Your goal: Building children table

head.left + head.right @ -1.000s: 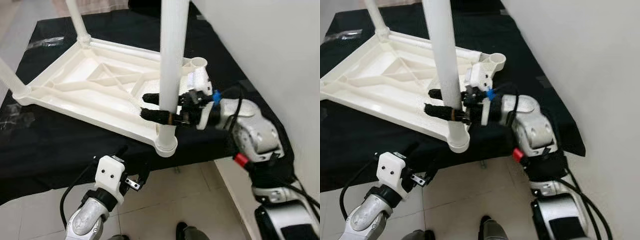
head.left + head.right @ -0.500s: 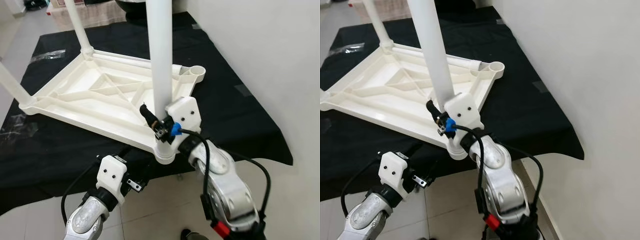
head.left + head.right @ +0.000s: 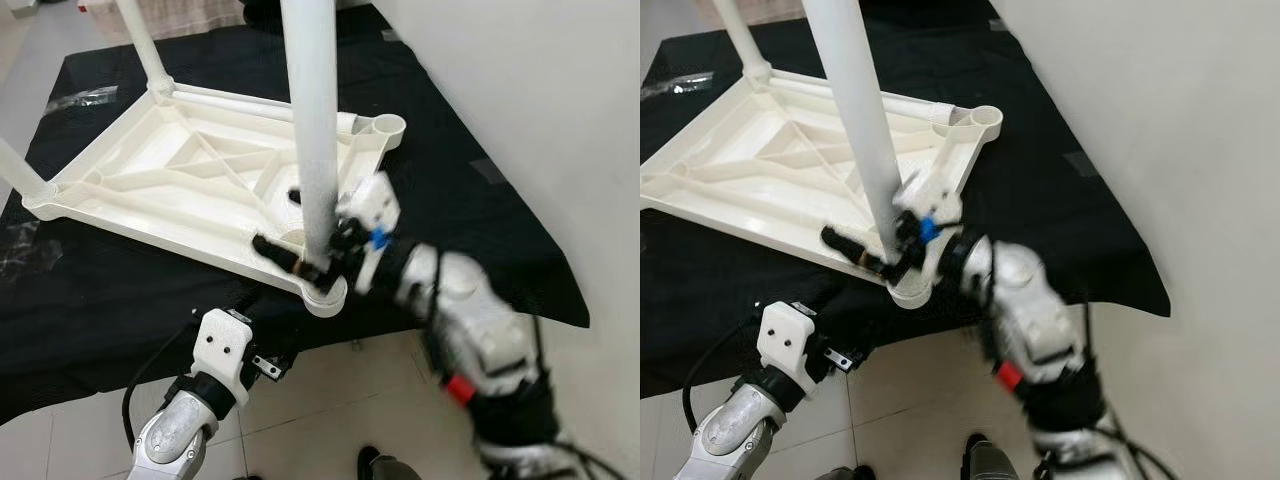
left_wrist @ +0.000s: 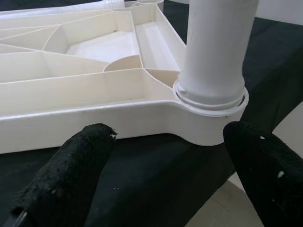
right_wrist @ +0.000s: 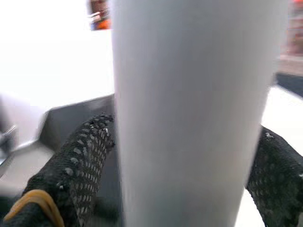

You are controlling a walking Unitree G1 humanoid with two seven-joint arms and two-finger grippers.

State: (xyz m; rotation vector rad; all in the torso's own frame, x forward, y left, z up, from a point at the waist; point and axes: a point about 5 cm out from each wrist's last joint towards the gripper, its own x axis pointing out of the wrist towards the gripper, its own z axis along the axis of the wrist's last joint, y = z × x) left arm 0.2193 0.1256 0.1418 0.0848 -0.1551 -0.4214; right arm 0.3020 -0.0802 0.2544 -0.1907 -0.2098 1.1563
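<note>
The white plastic table top [image 3: 170,190] lies upside down on a black cloth. A thick white leg [image 3: 312,120] stands in its near corner socket [image 3: 325,295]. My right gripper [image 3: 300,235] is open around this leg just above the socket, one black finger [image 5: 80,161] on each side of it. My left gripper [image 4: 165,161] is open, low in front of the table edge, and faces that same socket [image 4: 210,118] from a short way off. Two more legs [image 3: 140,45] stand at the far and left corners. The far right socket [image 3: 388,127] is empty.
The black cloth [image 3: 480,230] ends close to a white wall [image 3: 560,100] on the right. Pale floor tiles [image 3: 330,400] lie in front, with a dark shoe [image 3: 375,465] at the bottom edge. Clear plastic wrap [image 3: 90,95] lies at the cloth's far left.
My right arm has swung around the near leg, and its gripper still sits close to the socket, blurred by motion. The left arm has stayed put.
</note>
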